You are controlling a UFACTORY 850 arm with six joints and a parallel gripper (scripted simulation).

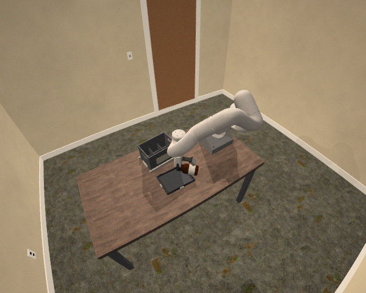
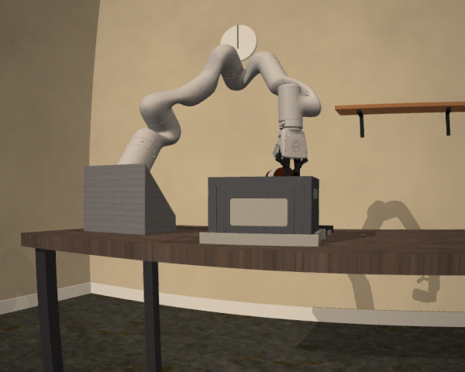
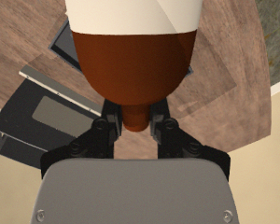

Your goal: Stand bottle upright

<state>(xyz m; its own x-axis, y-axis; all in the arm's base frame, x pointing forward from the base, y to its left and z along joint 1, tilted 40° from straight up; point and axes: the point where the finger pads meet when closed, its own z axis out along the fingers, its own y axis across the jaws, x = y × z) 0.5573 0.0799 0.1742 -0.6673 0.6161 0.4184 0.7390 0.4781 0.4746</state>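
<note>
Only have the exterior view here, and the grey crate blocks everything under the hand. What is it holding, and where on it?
Observer: In the wrist view, the hand is shut on the narrow neck of the brown bottle with the white label.
Operator: Upright yet?
Observer: No. In the top view it leans well over, with its white end pointing away from the grey slotted crate.
Operator: Is it over the tray?
Observer: It appears to be roughly above the corner of the flat dark tray on the arm-base side, not centred. The tray lies flat on the wooden table.
</note>
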